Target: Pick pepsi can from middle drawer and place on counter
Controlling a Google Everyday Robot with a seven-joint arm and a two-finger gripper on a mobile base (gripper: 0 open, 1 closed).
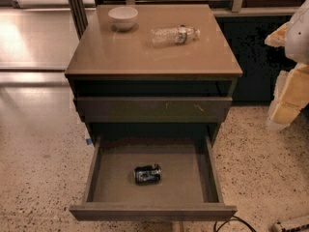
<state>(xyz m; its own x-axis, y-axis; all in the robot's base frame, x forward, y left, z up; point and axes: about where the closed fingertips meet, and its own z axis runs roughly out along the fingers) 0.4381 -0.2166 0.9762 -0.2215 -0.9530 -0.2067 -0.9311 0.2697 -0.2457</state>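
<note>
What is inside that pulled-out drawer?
Only the pepsi can, lying on its side on the grey floor of the middle drawer. The drawer's rear sits shadowed under the cabinet, so anything there is hidden. The gripper is outside, at the picture's right edge.

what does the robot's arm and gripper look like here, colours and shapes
Only the right edge shows it: the arm is chunky white segments, tinted cream-yellow, with darker seams between. The gripper is its pale lower end, right of the cabinet. No markings or cables visible on it.
</note>
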